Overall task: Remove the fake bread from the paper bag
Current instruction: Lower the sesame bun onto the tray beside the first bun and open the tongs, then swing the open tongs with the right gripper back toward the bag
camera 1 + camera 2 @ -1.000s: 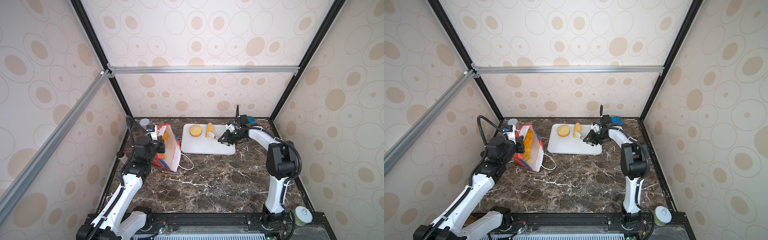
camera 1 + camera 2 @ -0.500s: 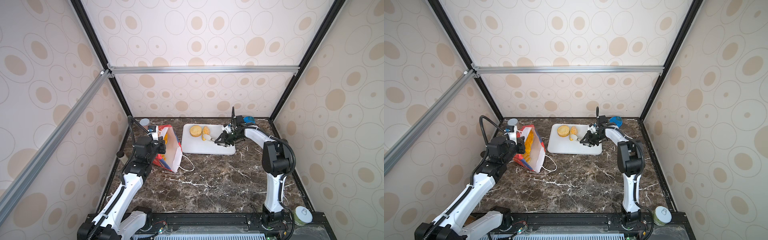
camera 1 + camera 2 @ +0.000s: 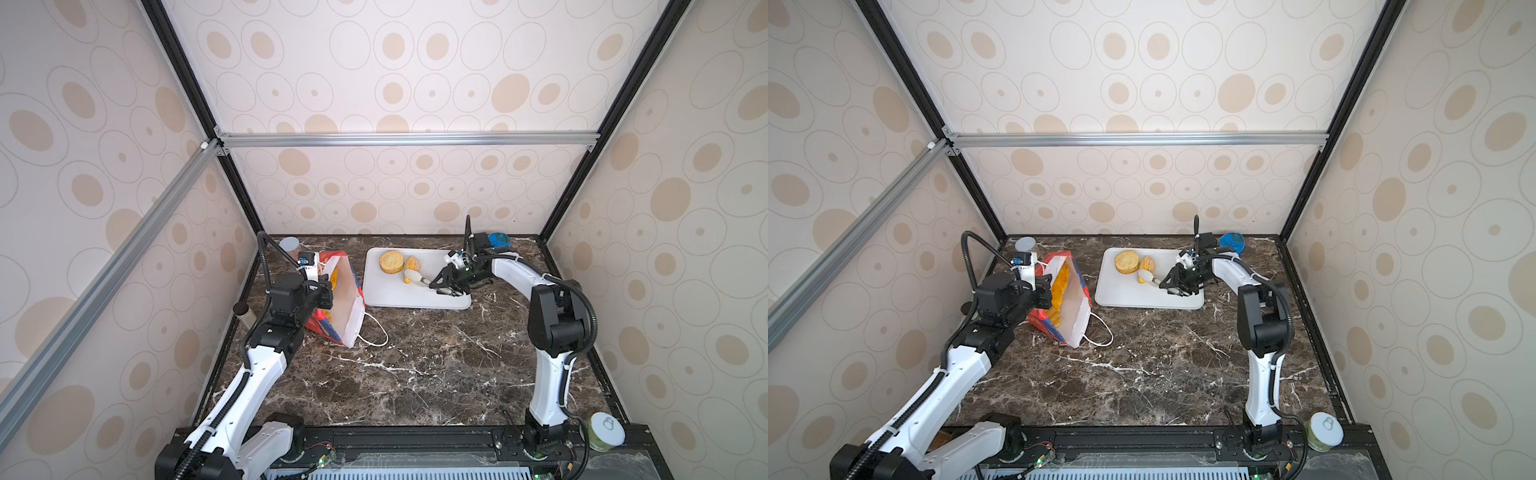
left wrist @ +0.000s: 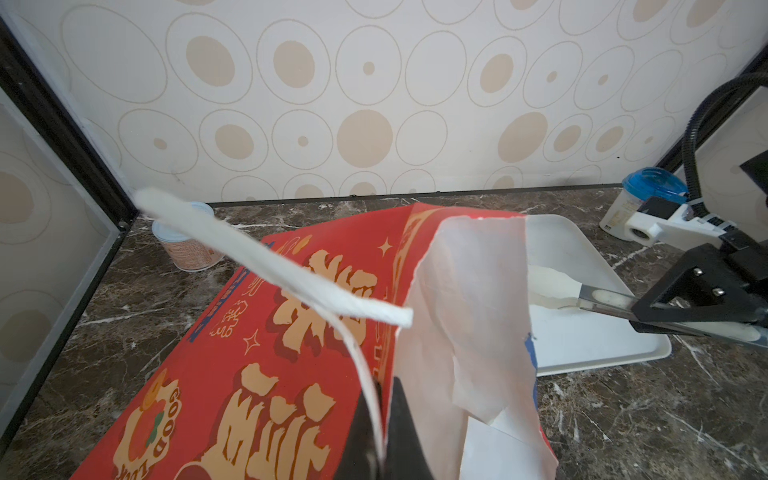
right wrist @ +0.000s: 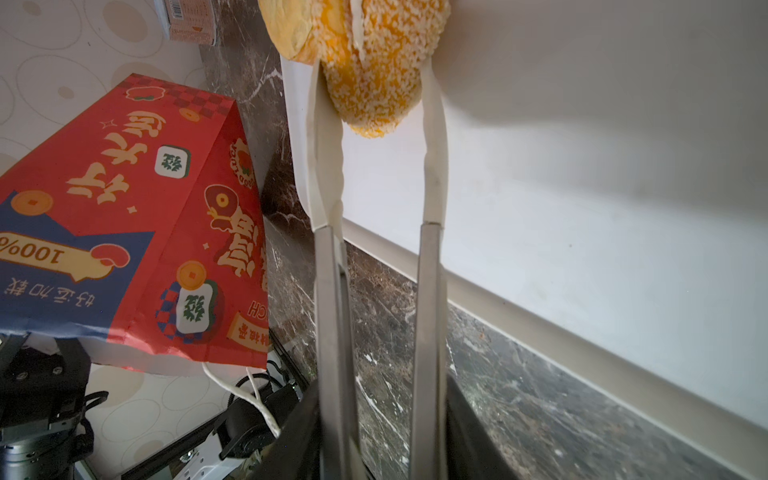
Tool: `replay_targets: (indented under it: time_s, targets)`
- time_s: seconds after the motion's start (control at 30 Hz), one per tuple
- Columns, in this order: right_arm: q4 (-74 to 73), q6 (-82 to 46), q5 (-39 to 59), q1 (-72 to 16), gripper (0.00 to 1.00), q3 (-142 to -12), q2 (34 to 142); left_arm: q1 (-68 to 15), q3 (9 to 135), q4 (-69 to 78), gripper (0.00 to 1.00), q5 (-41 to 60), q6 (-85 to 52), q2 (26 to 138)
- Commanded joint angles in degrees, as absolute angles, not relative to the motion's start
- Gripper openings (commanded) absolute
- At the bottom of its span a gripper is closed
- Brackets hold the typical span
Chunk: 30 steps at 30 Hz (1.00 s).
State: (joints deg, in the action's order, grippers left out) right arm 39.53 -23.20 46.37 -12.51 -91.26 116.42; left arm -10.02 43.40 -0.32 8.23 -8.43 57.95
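Note:
The red paper bag (image 3: 351,307) (image 3: 1075,301) lies tilted at the table's left, its mouth toward the camera. Yellow fake bread (image 3: 1061,284) shows inside it. My left gripper (image 4: 384,415) (image 3: 324,296) is shut on the paper bag's rim beside a white cord handle (image 4: 270,266). On the white tray (image 3: 399,297) (image 5: 582,208) lie a round flat bun (image 3: 391,262) (image 3: 1127,262) and a seeded oval (image 3: 412,262) (image 5: 374,70). My right gripper (image 5: 380,415) (image 3: 451,282) holds metal tongs (image 5: 428,291), whose white tips stand on either side of the seeded oval.
A blue-lidded jar (image 3: 500,240) (image 4: 648,199) stands behind the tray at the back right. A grey-lidded can (image 3: 291,245) (image 4: 187,245) stands in the back left corner. A green can (image 3: 604,430) sits on the frame at the front right.
The right arm has carried the tongs and seeded oval left, up against the round bun, and the tong tips have spread. The left gripper and bag have hardly moved.

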Motion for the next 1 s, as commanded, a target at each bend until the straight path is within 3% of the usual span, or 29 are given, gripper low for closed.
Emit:
replay_targets:
  time_s: [0.0, 0.37, 0.73, 0.8, 0.9, 0.97]
  targets:
    - [40.2, -21.4, 47.9, -12.6, 0.41, -88.1, 110.5, -9.9, 46.4, -1.7, 0.0, 12.5, -5.8, 58.1]
    - [37.3, -20.9, 48.2, -12.5, 0.42, -77.8, 100.7, -11.5, 46.3, -5.7, 0.0, 16.1, -4.0, 57.5]
    - [33.1, -22.9, 50.3, -12.6, 0.41, -84.4, 111.6, -12.0, 44.7, -6.6, 0.0, 14.3, -5.3, 54.8]
    - [33.2, -23.0, 49.9, -12.6, 0.42, -85.7, 113.0, -12.0, 44.5, -6.6, 0.0, 14.1, -5.5, 54.8]
    - [33.7, -22.8, 49.4, -12.6, 0.59, -86.9, 114.3, -12.0, 43.9, -5.9, 0.0, 14.4, -5.7, 54.6]
    - [33.8, -23.0, 49.3, -12.5, 0.6, -87.5, 114.8, -12.0, 43.5, -5.2, 0.0, 14.4, -5.2, 54.7]
